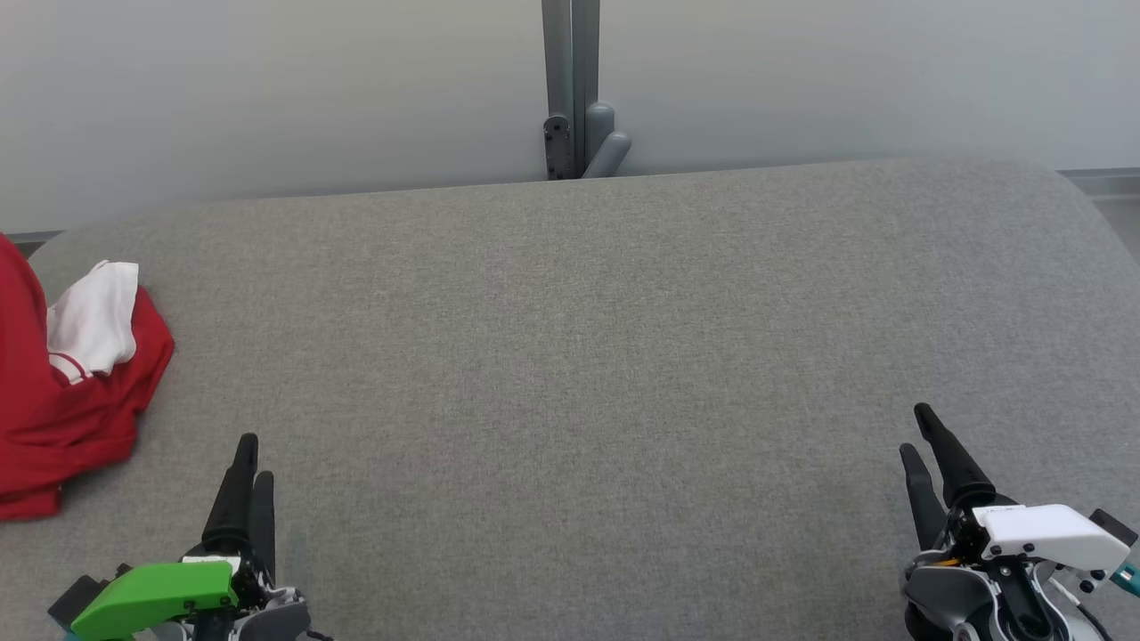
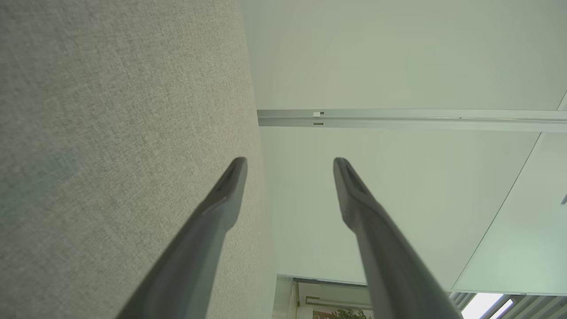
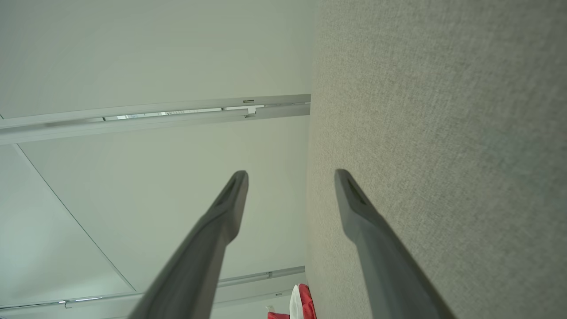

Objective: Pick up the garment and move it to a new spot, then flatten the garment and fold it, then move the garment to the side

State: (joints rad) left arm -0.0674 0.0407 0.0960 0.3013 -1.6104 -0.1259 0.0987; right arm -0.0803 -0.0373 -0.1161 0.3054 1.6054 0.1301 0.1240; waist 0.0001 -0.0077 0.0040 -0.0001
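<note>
Both grippers are empty over the grey upholstered surface point(image 1: 570, 356). The left gripper point(image 1: 254, 458) has its 2 fingers spread wide, and so does the right gripper point(image 1: 915, 429); neither touches cloth.

The red garment point(image 1: 80, 401) is crumpled, with a white part bunched on top. It lies out to the left of the left gripper and a little ahead of its fingertips, near but apart. From the right gripper it is well apart, across the whole surface. It runs past the head view's left edge, so I cannot tell its full extent.

This looks like step 1, the pickup, not yet begun. The next move seems to belong to the left arm: swing left and forward, lower the open fingers over a raised fold, and close on it. The bare stretch between the 2 grippers looks the likely new spot.
</note>
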